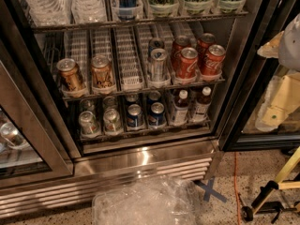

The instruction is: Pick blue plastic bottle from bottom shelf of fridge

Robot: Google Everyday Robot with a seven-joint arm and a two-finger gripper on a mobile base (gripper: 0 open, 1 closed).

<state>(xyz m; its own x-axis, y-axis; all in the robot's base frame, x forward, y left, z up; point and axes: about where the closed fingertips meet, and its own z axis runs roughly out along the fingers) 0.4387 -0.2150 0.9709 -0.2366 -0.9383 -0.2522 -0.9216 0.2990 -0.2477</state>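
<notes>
The fridge (140,161) stands open in front of me. On its bottom shelf (145,134), two near-identical small plastic bottles with white caps, dark contents and pale labels stand at the right end: the blue plastic bottle (179,108) and its twin (200,104), side by side. To their left are blue cans (156,115) and silver cans (89,122). My gripper (279,104) shows as a pale cream shape at the right edge, outside the fridge and well right of the bottles, holding nothing that I can see.
The rack above holds red cans (201,60), a silver can (158,64) and brown cans (84,74). The fridge's dark frame post (243,78) stands between the gripper and the bottles. A glass door (28,139) is at the left. A clear plastic bag (145,205) and a yellow-black frame (276,186) lie on the floor.
</notes>
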